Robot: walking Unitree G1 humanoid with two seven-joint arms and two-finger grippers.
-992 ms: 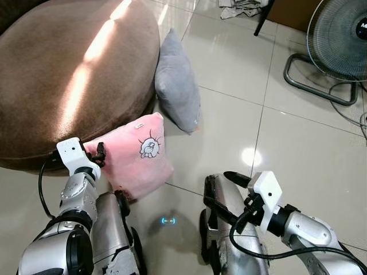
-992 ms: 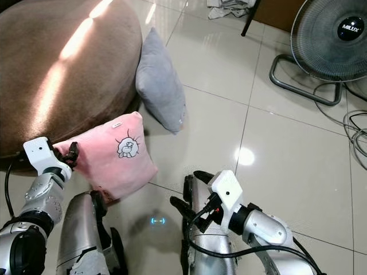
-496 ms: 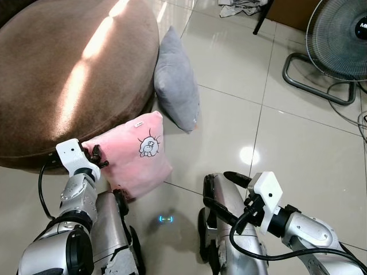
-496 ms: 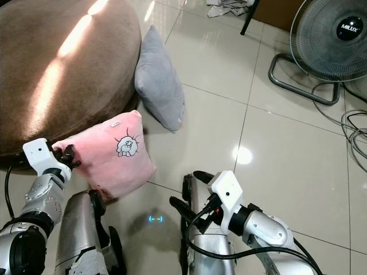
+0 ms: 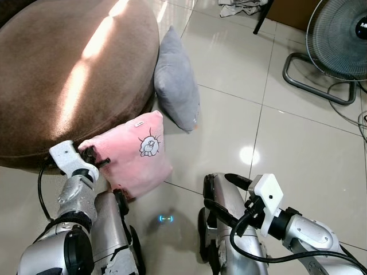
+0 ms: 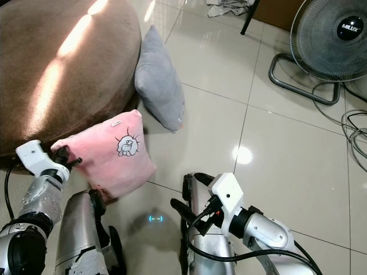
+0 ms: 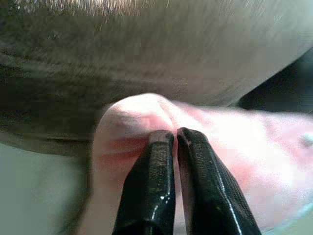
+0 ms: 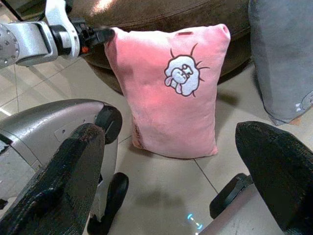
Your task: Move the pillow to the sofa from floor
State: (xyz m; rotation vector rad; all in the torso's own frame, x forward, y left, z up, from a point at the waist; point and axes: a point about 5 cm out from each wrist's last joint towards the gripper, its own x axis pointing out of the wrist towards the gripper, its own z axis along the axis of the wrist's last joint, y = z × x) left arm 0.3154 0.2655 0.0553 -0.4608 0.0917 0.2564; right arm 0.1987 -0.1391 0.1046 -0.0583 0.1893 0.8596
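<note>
Two tools in view. Left tool is pinched closed on the upper corner of the pink pillow, fingers almost touching with fabric between them. Pillow stands on edge on the floor, leaning against the side of the brown sofa just beyond the tool. Grey pillow further off from that tool, also against the sofa. Right tool hangs spread wide and empty, well apart from the pink pillow, near the robot's legs.

Step judged: lift pillow onto the seat. Corner grip looks thin, so raise slowly, clear the sofa edge, then swing over the cushion before letting go; fabric may slip.

Writing: fan hub reads "MILUX". Pillow has a cartoon print, small tag unreadable.
</note>
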